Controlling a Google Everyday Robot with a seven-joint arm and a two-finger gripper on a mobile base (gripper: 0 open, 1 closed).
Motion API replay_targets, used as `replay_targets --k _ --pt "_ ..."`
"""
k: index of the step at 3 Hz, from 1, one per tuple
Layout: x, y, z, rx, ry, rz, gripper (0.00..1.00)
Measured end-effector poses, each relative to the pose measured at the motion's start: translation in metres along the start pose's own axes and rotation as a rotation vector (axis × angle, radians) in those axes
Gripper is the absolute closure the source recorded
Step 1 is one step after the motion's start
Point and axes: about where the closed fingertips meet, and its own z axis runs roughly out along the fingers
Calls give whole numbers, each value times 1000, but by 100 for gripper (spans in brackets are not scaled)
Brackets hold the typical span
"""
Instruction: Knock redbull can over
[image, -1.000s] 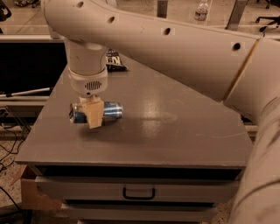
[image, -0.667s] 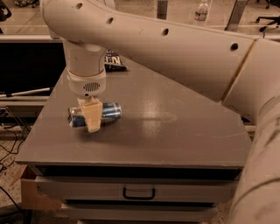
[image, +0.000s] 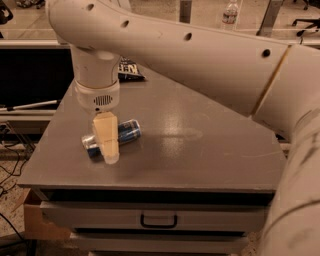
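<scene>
Cream-white tubular arm (image: 200, 55) with dark round holes; grilled wrist (image: 97, 97); tan jaws directly beneath it.

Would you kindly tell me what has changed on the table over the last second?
The end effector has slid a little toward the front edge of the table, over the redbull can. The can's left end has swung slightly forward with it, so the can now lies at an angle. The gripper has opened wider. The can was already on its side; the snack bag stayed put.

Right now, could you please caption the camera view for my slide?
Slim blue-and-silver metal drink can lies on its side on the grey tabletop, the robot's pincer across its middle.
</scene>
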Motion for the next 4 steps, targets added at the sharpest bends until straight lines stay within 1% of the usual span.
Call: replay_targets --k 1,2,3,4 --pt "0 0 1 -2 -13 6 0" --pt "11 1 1 -2 -34 42 0" --pt "29 2 2 1 -38 84 0" --pt "72 4 -10 38 18 174 0"
